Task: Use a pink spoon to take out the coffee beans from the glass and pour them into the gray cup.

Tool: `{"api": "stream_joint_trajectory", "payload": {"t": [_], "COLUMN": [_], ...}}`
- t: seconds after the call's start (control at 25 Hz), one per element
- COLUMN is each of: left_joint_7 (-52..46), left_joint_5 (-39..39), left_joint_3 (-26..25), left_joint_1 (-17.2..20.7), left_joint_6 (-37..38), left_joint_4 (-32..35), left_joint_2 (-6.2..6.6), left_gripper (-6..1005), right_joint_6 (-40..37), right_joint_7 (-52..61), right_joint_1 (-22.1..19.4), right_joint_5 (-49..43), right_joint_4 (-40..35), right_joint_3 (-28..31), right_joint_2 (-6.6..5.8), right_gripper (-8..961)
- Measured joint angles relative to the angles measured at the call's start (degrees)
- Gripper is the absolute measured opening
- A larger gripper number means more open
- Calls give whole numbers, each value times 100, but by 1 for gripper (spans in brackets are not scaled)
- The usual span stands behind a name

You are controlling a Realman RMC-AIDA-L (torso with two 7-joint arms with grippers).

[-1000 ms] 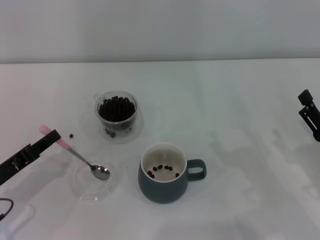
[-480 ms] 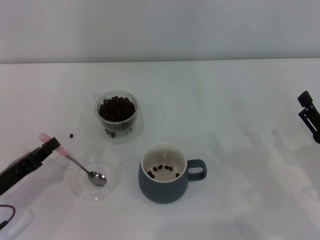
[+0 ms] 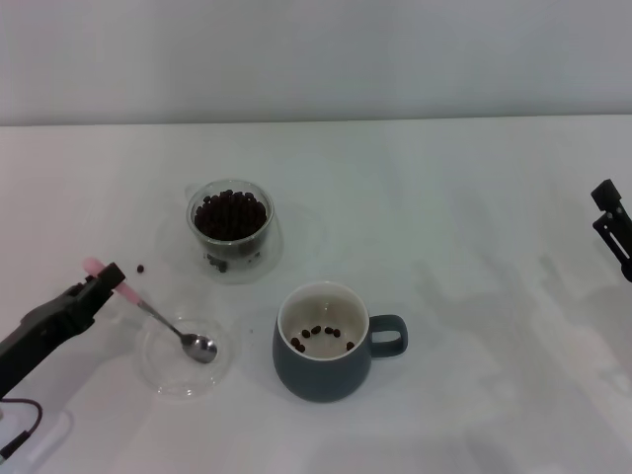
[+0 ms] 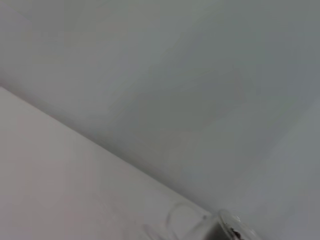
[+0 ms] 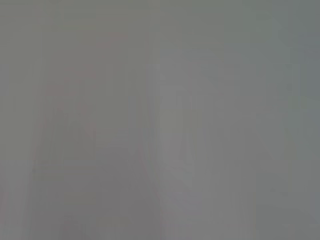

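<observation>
Head view, left claw [image 3: 107, 279] clamped on the pink spoon [image 3: 158, 317], bowl over a shallow clear dish [image 3: 188, 357], glass [image 3: 230, 229] full of coffee beans [image 3: 230, 214], gray cup [image 3: 324, 341] holding a few, right claw [image 3: 614, 229] at the counter [image 3: 454, 237] edge, grip unclear, wrist views show only blank surfaces and, in the left one, the glass at the bottom edge.

Head camera looks down; wrist cameras face mostly blank surfaces.

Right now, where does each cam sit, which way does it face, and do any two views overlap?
Head: on the robot's head, looking forward and down at the table; shows the left gripper on the pink spoon, glass, gray cup, right gripper at the edge.
Left wrist: faces the wall; a glass rim at the frame edge, no fingers.
Right wrist: blank gray, nothing identifiable.
Shared: possibly the glass, unsure.
</observation>
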Motion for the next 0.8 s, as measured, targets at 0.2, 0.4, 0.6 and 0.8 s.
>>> {"api": "stream_joint_trajectory", "payload": {"t": [0.2,0.4,0.6,0.8], "left_joint_7": [103,107,127,410], "left_joint_5": [-152,-160,-309,-694], "left_joint_3": [15,22,5,1], "left_joint_1": [-43,-107,-45,110], "left_joint_6": [250,257,360,505], "left_joint_4": [-85,-95,-50,-25], "left_joint_2": [-13,-19,2,47], "left_gripper": [178,368,681,756], "right_joint_6": [0,-7,-18,-19], "right_joint_7": [0,0,0,0], "right_joint_1": [3,8,9,2], "right_joint_5": [0,0,0,2], "right_joint_4": [0,0,15,21], "right_joint_3": [4,6,6,6], "right_joint_2": [0,-1,0,0], "right_gripper": [844,844,844,844]}}
